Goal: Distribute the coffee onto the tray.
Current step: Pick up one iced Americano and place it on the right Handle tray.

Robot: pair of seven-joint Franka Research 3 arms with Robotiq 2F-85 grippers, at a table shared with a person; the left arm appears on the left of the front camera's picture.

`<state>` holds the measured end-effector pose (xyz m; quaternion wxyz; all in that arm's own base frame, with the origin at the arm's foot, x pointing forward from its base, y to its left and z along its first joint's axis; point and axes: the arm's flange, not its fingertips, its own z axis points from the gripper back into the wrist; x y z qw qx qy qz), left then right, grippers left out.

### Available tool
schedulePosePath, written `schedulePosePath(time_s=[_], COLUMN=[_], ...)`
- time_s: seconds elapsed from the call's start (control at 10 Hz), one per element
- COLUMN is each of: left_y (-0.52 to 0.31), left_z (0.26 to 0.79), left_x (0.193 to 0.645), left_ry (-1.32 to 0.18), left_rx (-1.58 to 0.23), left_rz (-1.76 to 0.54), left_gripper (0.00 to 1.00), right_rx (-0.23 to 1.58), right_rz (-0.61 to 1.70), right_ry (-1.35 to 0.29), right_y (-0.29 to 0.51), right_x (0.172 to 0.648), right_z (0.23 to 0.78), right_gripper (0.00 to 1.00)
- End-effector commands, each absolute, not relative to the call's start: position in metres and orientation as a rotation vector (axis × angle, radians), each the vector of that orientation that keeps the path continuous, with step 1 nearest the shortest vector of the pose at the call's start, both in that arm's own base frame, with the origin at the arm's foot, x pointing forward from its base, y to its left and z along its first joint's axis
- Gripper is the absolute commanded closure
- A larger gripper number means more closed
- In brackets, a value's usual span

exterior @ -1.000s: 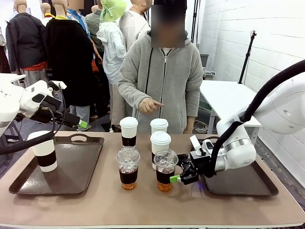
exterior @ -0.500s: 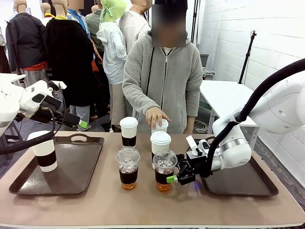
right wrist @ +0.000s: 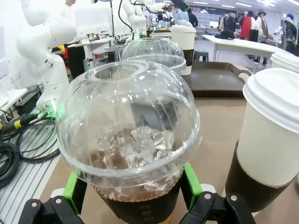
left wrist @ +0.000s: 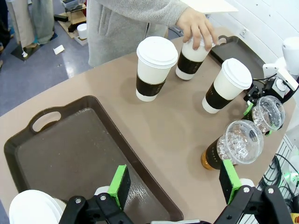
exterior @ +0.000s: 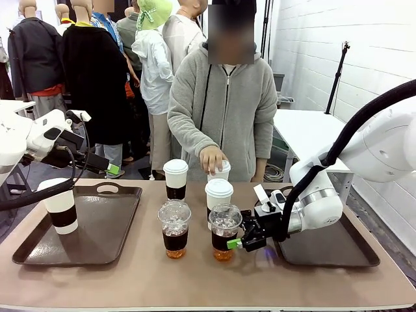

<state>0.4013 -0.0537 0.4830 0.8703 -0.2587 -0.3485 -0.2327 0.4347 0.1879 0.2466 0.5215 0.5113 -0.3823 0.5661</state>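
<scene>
My right gripper [exterior: 235, 235] is open, and its green pads [right wrist: 74, 186] flank the right iced coffee cup [exterior: 225, 231] low on its sides. The second iced cup [exterior: 175, 227] stands just to its left. Behind them are white lidded cups with dark sleeves: one [exterior: 175, 178] at the back left, one [exterior: 218, 194] beside my gripper. The person's hand [exterior: 212, 158] grips a third [left wrist: 191, 58] and tilts it. Another white cup [exterior: 60, 205] stands on the left tray [exterior: 97, 234]. My left gripper [left wrist: 174, 184] hangs open above that tray.
A second dark tray [exterior: 331, 246] lies at the table's right, under my right arm. The person stands at the far edge, behind the cups. Bare tabletop [exterior: 195, 276] runs along the near edge.
My right gripper barely moved, its fingers already around the right iced cup. The person's hand dropped from pointing onto the back white cup and tilted it. The left arm stayed still.
</scene>
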Motion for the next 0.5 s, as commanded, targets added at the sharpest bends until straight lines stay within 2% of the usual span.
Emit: schedulePosePath(time_s=[0.0,0.1,0.4], left_y=[-0.0516,-0.0516,-0.0516], left_z=[0.4785,0.4785,0.4785], left_x=[0.4049,0.4049,0.4049], left_ry=[-0.742,-0.742,-0.742], left_rx=[-0.554,-0.554,-0.554], left_rz=[-0.506,-0.506,-0.506], left_gripper=[0.0,0.0,0.0], right_rx=[1.224,1.222,1.237], right_rz=[1.342,1.312,1.299], right_ry=[-0.91,-0.945,-0.939], right_y=[0.1877,0.1855,0.1838], right_x=[0.435,0.4371,0.4382], right_z=[0.2468,0.2462,0.2477], right_gripper=[0.19,0.38,0.38])
